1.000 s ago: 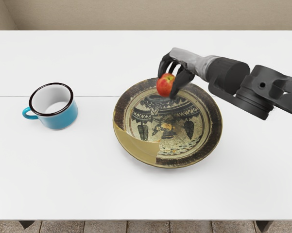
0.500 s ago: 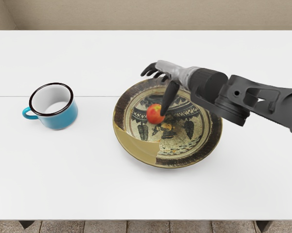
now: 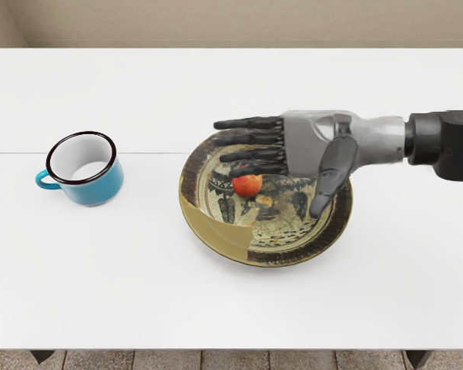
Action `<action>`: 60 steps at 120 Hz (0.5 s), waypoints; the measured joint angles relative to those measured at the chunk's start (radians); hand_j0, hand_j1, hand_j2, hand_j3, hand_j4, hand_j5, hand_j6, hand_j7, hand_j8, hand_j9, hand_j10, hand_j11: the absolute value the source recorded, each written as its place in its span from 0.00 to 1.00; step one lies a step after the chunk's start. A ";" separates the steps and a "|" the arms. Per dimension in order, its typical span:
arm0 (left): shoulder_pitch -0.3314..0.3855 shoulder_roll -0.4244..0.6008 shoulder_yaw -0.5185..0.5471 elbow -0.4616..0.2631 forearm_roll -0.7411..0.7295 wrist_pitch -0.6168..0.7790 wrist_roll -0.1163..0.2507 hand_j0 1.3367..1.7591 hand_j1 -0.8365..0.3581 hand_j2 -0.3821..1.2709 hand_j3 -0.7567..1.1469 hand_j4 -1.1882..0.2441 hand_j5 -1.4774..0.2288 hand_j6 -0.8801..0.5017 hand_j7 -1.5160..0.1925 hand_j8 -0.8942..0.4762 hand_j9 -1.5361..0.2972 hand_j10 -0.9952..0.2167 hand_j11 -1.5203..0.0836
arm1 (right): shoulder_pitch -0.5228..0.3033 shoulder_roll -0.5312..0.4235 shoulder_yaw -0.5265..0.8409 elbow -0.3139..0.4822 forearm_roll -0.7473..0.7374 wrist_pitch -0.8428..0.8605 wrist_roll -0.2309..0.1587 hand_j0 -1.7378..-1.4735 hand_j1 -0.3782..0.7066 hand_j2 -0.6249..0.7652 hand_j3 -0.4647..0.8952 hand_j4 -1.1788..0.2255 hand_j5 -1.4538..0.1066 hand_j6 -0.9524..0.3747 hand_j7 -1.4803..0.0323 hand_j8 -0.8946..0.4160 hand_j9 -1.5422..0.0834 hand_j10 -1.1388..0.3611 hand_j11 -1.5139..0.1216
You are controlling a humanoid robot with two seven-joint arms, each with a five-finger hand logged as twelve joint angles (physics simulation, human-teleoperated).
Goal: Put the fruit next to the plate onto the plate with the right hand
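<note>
Fruit [image 3: 247, 185] lies on plate [image 3: 216, 231] beneath the spread right robot hand [image 3: 293, 150].

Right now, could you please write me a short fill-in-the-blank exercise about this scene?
1. The red fruit lies on the ____.
2. The open hand near it is the robot's ____ hand.
3. The mug on the table is ____ outside.
Missing words: plate, right, blue.
</note>
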 joint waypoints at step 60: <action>-0.004 0.000 0.000 -0.001 -0.001 0.000 0.000 0.76 0.98 0.23 0.40 0.82 0.86 0.63 0.88 0.65 0.83 0.81 0.94 | -0.134 -0.403 -0.011 -0.012 0.212 0.047 0.000 0.30 0.03 0.45 0.34 0.84 0.93 0.72 0.98 0.68 0.95 0.76 0.92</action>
